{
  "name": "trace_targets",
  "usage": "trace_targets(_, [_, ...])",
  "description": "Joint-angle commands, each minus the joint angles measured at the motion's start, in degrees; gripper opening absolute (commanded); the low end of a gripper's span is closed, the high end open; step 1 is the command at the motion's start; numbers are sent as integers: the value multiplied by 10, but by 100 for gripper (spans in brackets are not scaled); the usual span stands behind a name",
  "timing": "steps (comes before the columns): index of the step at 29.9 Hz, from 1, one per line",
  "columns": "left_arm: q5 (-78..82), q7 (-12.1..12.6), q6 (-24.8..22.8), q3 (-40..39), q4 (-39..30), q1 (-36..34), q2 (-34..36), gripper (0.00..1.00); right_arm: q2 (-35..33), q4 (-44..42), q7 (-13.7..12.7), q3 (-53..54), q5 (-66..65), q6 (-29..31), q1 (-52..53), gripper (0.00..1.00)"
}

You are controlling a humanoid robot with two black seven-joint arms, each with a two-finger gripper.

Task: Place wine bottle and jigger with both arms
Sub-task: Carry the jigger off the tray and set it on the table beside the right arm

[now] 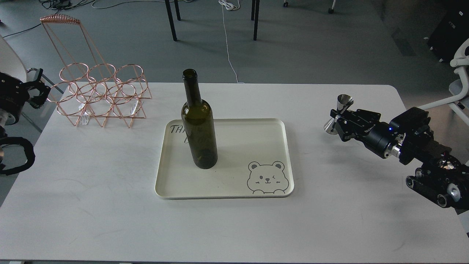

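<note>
The dark green wine bottle (199,124) stands upright on the left half of the cream tray (234,190). My right gripper (338,117) is shut on the steel jigger (340,113) at its waist and holds it in the air over the right part of the table, well clear of the tray. My left gripper (36,90) is at the far left edge, beside the copper rack, far from the bottle; its fingers are too dark to tell apart.
A copper wire bottle rack (99,93) stands at the table's back left. The tray has a bear drawing (266,178) at its front right corner. Chair legs and cables lie on the floor behind the table (329,227).
</note>
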Motion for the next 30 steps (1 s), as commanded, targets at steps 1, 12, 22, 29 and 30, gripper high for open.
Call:
trace_targets(1, [8, 0, 0, 0, 0, 0, -1, 98, -4, -33, 0, 0, 17, 0, -28, 3])
trace_targets(12, [12, 1, 0, 2, 0, -11, -1, 98, 2, -57, 0, 2, 22, 0, -44, 20])
trace_targets(22, [12, 1, 0, 3, 0, -11, 3, 98, -8, -32, 0, -3, 24, 0, -49, 44])
trace_targets(29, [12, 0, 0, 1, -3, -11, 3, 98, -103, 85, 0, -2, 24, 0, -77, 70])
trace_targets(30, [12, 1, 0, 1, -4, -11, 3, 98, -123, 105, 0, -1, 24, 0, -80, 74])
